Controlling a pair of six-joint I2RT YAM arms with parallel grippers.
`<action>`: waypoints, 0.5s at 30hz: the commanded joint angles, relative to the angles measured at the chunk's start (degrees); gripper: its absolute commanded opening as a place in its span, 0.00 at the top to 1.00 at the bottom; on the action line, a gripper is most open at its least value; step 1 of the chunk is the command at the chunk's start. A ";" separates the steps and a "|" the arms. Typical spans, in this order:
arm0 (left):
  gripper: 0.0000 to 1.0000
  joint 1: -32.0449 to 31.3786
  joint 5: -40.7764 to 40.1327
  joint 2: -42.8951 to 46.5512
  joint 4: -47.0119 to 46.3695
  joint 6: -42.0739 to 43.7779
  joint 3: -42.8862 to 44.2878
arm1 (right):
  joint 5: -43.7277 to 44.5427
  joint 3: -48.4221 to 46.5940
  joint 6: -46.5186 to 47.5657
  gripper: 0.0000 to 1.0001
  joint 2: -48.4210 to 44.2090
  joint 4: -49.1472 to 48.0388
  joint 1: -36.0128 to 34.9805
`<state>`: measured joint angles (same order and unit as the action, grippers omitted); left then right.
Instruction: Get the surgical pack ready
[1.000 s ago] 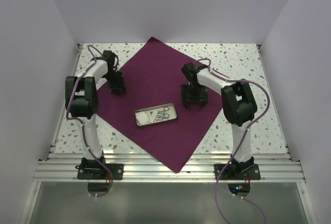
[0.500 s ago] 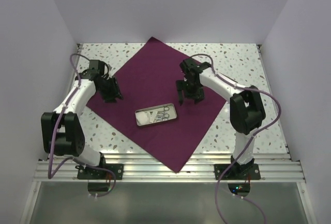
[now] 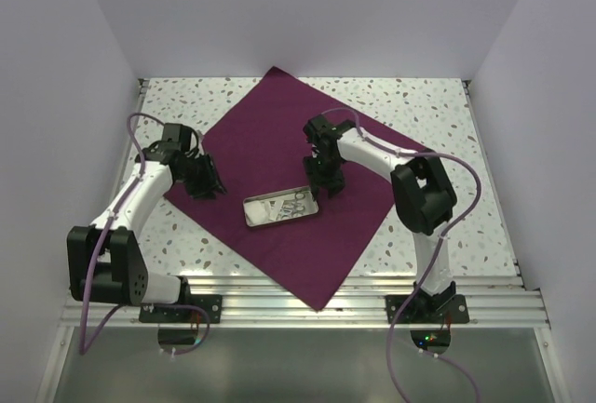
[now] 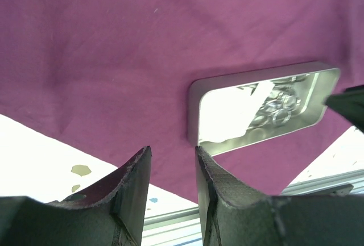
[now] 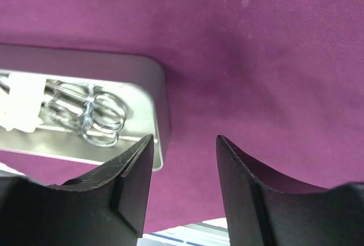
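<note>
A plum-purple cloth lies flat as a diamond on the speckled table. A shallow steel tray sits on its middle, holding silver scissor-like instruments and white gauze. My left gripper is open over the cloth's left part, to the left of the tray. My right gripper is open over the cloth, just above the tray's right end. Neither holds anything.
The speckled table is walled by white panels on three sides. An aluminium rail runs along the near edge, with both arm bases bolted to it. The cloth's near corner reaches that rail.
The right arm swung inward and nearer to the tray. The right gripper moved left and down to the tray's right end. The left gripper rose over the cloth's left part.
</note>
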<state>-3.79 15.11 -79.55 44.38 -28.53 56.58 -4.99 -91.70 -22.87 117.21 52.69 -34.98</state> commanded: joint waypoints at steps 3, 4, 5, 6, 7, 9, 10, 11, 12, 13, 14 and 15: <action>0.60 -0.16 0.62 2.29 1.41 -0.30 3.54 | 0.60 -2.78 0.55 0.50 1.97 -1.62 -0.70; 0.60 -0.16 0.53 2.29 1.67 -0.21 3.80 | 0.60 -3.04 0.55 0.50 2.32 -1.62 -0.96; 0.60 -0.16 0.53 2.29 1.76 -0.21 3.89 | 0.69 -3.39 0.46 0.51 2.67 -1.36 -0.97; 0.60 -0.16 0.62 2.21 1.85 -0.12 4.24 | 0.77 -4.09 0.37 0.52 3.37 -1.10 -1.05; 0.60 -0.16 0.71 2.12 1.94 -0.03 4.42 | 0.78 -4.36 0.29 0.53 3.64 -1.18 -1.31; 0.60 -0.16 0.62 2.03 2.11 0.06 5.03 | 0.60 -4.63 0.11 0.55 4.08 -1.44 -1.40; 0.60 -0.16 0.62 1.94 2.11 0.06 5.21 | 0.77 -4.80 0.20 0.57 4.69 -1.45 -1.49; 0.60 -0.16 0.62 1.94 2.37 0.06 5.38 | 1.21 -5.33 0.11 0.58 5.04 -1.10 -1.49; 0.60 -0.16 0.71 1.85 2.46 -0.03 5.91 | 1.56 -5.59 0.02 0.61 5.40 -0.83 -1.41; 0.60 -0.16 0.53 1.77 2.64 -0.03 6.17 | 1.91 -5.86 0.02 0.62 6.10 -0.57 -1.40; 0.60 -0.16 0.62 1.77 2.81 -0.03 6.44 | 2.35 -6.29 0.02 0.63 6.36 -0.48 -1.40; 0.60 -0.16 0.53 1.77 2.99 -0.03 6.88 | 2.71 -6.38 -0.07 0.67 6.45 -0.57 -1.40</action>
<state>-3.79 15.09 -78.63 46.22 -28.49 60.42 -4.08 -95.81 -22.90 122.69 52.05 -36.38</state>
